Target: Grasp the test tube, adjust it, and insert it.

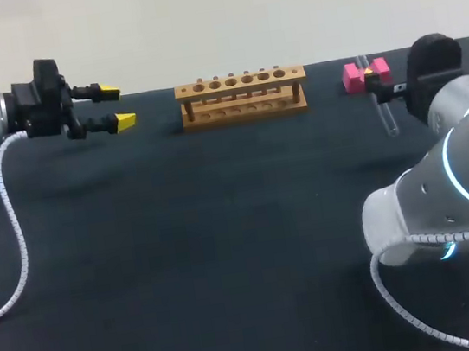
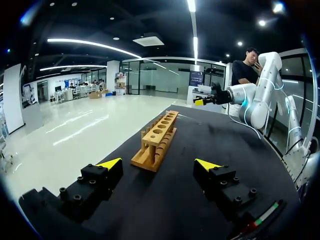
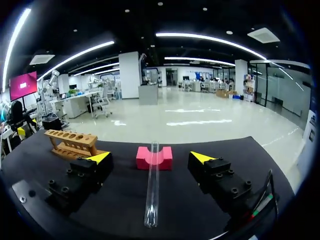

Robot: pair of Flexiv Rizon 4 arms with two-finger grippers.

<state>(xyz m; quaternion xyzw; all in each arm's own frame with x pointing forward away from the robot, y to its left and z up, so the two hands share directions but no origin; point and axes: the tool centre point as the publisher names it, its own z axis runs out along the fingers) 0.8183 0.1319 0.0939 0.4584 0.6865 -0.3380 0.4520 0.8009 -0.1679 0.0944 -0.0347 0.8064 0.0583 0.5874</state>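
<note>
Off to the right of the wooden rack (image 1: 241,96), well apart from it, the glass test tube (image 3: 152,190) lies with its far end seated in the groove of a pink block (image 3: 162,158) and the rest of it apparently sloping down toward the dark table (image 1: 228,255). The right gripper (image 3: 150,158) straddles the tube with its yellow fingers spread wide, a clear gap on either side, so nothing is pinched yet. On the rack's other side the left gripper (image 1: 111,108) hangs above the table, also spread and holding nothing. To my eye the risk lies in the closing. If one finger arrives first, it could nudge the smooth glass out of the groove and set it rolling. A pinch too near one end might let the tube droop and miss a rack hole later. Only the right wrist view shows the gaps between fingers and tube, because from the head view the arm's own wrist hides most of those fingers. The left wrist view looks along the row of rack holes, but the tube is too small to make out there.
</note>
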